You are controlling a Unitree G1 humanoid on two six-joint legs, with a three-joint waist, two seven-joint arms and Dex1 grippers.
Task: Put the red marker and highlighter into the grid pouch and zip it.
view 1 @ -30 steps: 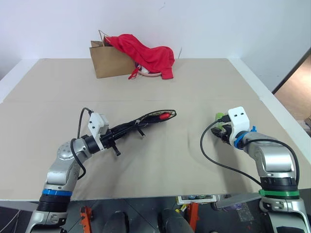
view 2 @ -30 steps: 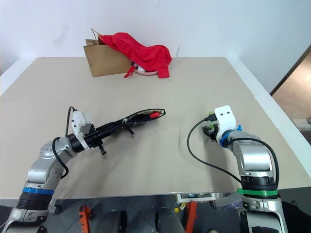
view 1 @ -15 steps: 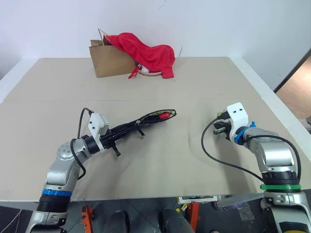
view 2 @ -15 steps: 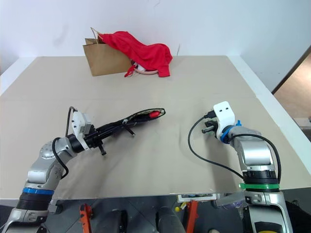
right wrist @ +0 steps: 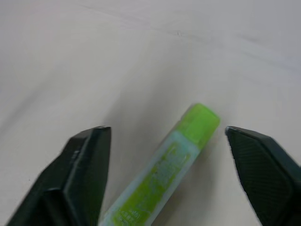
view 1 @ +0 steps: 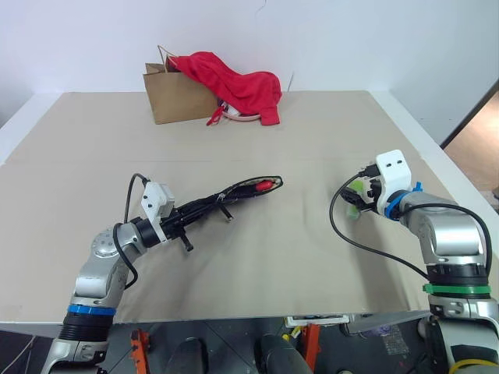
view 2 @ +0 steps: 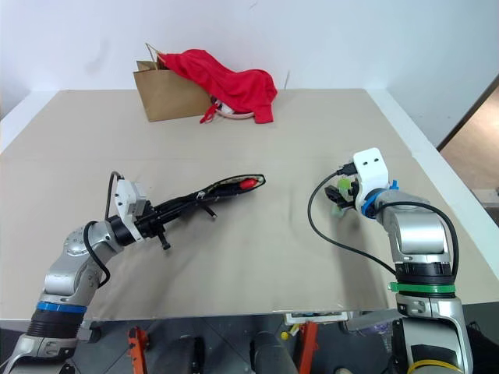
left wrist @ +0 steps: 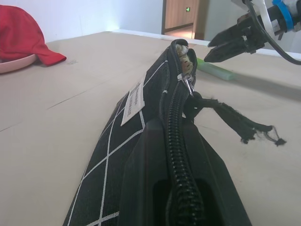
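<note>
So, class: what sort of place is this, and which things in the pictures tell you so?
Probably a robot lab or test room: a broad table under plain beige sheeting against a bare white wall, and staged props such as a brown paper bag draped with red cloth.

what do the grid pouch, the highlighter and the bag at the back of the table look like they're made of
Grid pouch: black woven-looking fabric, matte, with white printed lines and a toothed zipper. Highlighter: probably plastic, smooth, light green with a paler translucent part. Bag: brown paper by its flat, creased sides, with red cloth draped over it.
</note>
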